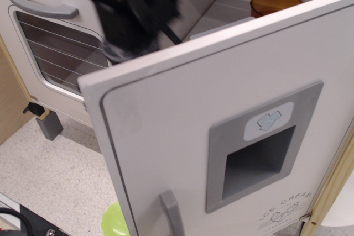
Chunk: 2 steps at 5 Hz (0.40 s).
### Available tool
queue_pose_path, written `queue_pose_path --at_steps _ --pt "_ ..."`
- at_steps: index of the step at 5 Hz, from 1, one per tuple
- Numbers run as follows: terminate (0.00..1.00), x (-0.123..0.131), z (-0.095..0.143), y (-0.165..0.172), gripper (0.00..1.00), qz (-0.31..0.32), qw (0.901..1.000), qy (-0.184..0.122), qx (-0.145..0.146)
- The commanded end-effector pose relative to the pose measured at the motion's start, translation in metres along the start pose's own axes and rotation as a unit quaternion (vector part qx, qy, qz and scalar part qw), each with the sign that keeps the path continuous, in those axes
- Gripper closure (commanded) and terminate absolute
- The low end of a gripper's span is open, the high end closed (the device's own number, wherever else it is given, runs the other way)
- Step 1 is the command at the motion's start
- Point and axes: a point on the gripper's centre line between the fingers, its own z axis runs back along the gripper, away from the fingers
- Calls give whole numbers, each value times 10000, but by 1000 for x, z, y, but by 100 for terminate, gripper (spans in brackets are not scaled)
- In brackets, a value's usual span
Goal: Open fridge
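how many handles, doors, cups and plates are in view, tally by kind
doors: 2, the fridge door and the oven door
handles: 2, the fridge handle and the oven handle
cups: 1, the orange cup inside the fridge
plates: 1, the green plate on the floor
total: 6

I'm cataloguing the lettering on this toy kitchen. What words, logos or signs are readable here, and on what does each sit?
"ICE CREAM": only partly legible, on the logo at the fridge door's lower right corner; the smaller lines beneath are too small to read.
Ice-cube sticker: a picture above the dispenser recess, no words.
No other text.
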Motion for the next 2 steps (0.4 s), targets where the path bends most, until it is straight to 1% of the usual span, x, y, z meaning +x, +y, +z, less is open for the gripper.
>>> queue_pose_path --at_steps 1,2 --pt "0 -5 14 -8 0 -42 9999 -7 -122" --pt "100 -5 14 -8 0 -42 9999 -7 -122"
